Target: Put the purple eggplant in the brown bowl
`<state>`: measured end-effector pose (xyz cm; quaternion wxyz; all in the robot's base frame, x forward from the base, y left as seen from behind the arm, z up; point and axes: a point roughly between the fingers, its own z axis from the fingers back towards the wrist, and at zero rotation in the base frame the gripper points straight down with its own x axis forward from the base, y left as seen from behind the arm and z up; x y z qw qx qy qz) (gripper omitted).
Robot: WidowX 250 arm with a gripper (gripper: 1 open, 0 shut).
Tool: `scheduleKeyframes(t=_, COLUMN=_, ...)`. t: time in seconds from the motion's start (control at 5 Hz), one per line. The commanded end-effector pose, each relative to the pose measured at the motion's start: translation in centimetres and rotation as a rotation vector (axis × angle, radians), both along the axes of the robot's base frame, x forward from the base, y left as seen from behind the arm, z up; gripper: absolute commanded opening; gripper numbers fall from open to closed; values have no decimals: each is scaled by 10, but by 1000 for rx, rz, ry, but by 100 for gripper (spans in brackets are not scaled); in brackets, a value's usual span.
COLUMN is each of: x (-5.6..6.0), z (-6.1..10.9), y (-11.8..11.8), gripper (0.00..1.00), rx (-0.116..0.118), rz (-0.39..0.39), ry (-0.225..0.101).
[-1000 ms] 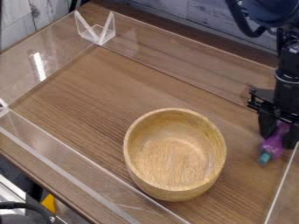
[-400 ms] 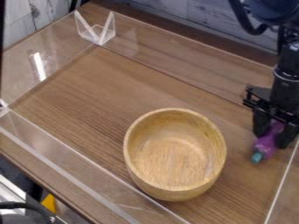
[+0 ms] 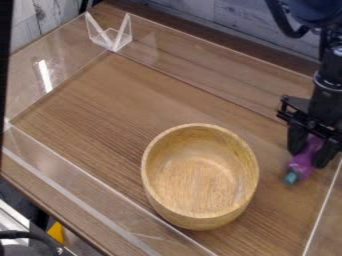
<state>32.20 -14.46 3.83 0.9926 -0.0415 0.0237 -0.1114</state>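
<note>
One gripper (image 3: 307, 147) — closed on one eggplant (image 3: 306, 161), teal end pointing down and toward the bowl. One bowl (image 3: 201, 176) sits on the one table (image 3: 100, 112); the eggplant is beside it, outside the rim. One clear, pointed object (image 3: 111, 33) stands at the far corner.

Warm-brown wooden tabletop (image 3: 114, 110) with pale edging; grey, streaked wall (image 3: 201, 25) behind; clear wireframe-like holder (image 3: 111, 36) near the far corner; soft light overhead.
</note>
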Motion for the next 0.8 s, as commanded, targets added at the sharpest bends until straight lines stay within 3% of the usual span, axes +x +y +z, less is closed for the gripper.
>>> scheduleKeyframes(t=0.0, x=8, z=27, y=-2, gripper=0, rx=-24, rz=3, ry=-66)
scheduleKeyframes(t=0.4, x=3, z=44, y=2, gripper=0, rx=-28, rz=15, ry=-79)
scheduleKeyframes(t=0.6, x=-2, z=61, y=7, gripper=0, rx=-31, rz=24, ry=-104)
